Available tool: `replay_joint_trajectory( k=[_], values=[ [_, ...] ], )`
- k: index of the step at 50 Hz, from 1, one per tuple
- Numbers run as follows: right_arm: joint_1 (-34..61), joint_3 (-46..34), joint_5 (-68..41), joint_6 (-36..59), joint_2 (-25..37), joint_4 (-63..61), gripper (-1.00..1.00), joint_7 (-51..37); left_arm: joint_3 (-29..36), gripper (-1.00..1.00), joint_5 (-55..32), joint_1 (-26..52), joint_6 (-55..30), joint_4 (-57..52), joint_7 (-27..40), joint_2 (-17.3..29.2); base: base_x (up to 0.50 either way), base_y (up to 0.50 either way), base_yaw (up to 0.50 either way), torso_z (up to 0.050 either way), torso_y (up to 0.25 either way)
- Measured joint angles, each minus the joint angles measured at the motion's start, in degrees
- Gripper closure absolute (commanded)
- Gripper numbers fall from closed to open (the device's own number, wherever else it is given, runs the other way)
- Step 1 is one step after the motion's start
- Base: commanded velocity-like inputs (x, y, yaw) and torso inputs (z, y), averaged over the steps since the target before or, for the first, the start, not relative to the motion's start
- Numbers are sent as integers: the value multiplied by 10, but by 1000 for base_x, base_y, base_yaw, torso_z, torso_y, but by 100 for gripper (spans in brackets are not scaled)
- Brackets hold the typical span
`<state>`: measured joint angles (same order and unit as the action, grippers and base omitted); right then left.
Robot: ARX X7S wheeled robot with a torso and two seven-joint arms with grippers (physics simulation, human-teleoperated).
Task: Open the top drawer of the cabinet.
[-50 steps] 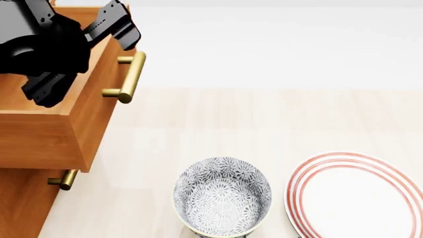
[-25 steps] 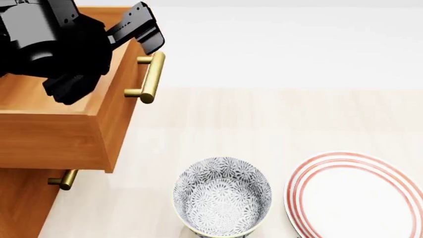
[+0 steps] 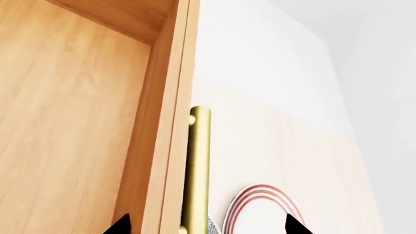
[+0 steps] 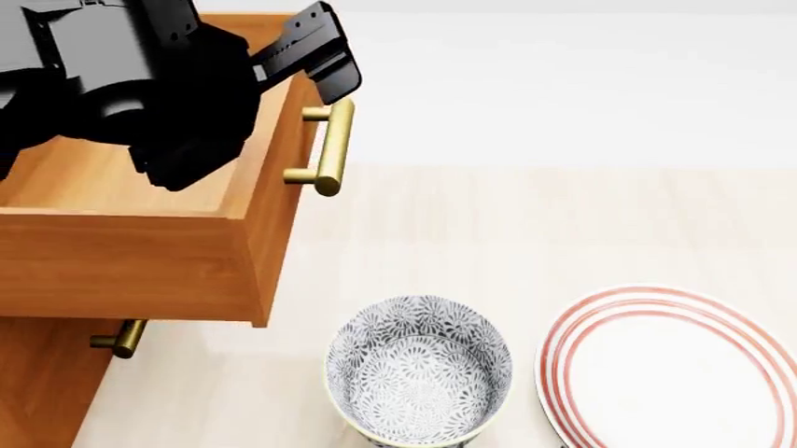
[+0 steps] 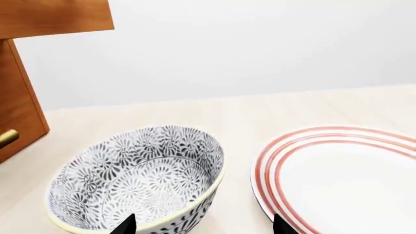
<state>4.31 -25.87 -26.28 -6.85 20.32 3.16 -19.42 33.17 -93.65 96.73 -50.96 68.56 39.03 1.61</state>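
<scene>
Pale bench (image 4: 524, 224) carries a bowl (image 4: 419, 369) and plate (image 4: 673, 369). Drawer (image 4: 149, 233) juts well out of the cabinet (image 4: 37, 392); left claw (image 4: 268, 89) straddles its front, wide apart. Opening looks nearly finished; next, release.

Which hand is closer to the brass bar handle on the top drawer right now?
Left. The left hand straddles the orange-brown wooden top drawer's front, beside the brass bar handle. The right hand is over by the patterned bowl and red-ringed plate.

Top drawer (image 4: 162, 257) jutting over bare counter (image 4: 524, 215), bowl (image 4: 420, 378) and plate (image 4: 678, 369) crowding the near edge
</scene>
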Motion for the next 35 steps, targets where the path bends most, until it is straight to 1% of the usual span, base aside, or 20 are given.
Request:
replay_joint_trajectory(
  k=[12, 19, 23, 28, 35],
  values=[
    [0, -2, 0, -3, 2, 3, -100, 3, 219, -100, -177, 18, 52, -5, -21, 4, 0, 0, 0, 0, 0],
    [0, -4, -1, -3, 3, 3, -100, 4, 321, -100, -250, 27, 77, -19, -29, 7, 0, 0, 0, 0, 0],
    [0, -5, -1, -4, 3, 5, -100, 5, 361, -100, -278, 30, 89, -33, -29, 10, 0, 0, 0, 0, 0],
    [0, -6, -1, -3, 3, 5, -100, 6, 396, -100, -299, 29, 109, -64, -26, 20, 0, 0, 0, 0, 0],
    [1, -8, -2, -3, 3, 7, -100, 7, 412, -100, -298, 29, 162, -164, -2, 55, 0, 0, 0, 0, 0]
  ],
)
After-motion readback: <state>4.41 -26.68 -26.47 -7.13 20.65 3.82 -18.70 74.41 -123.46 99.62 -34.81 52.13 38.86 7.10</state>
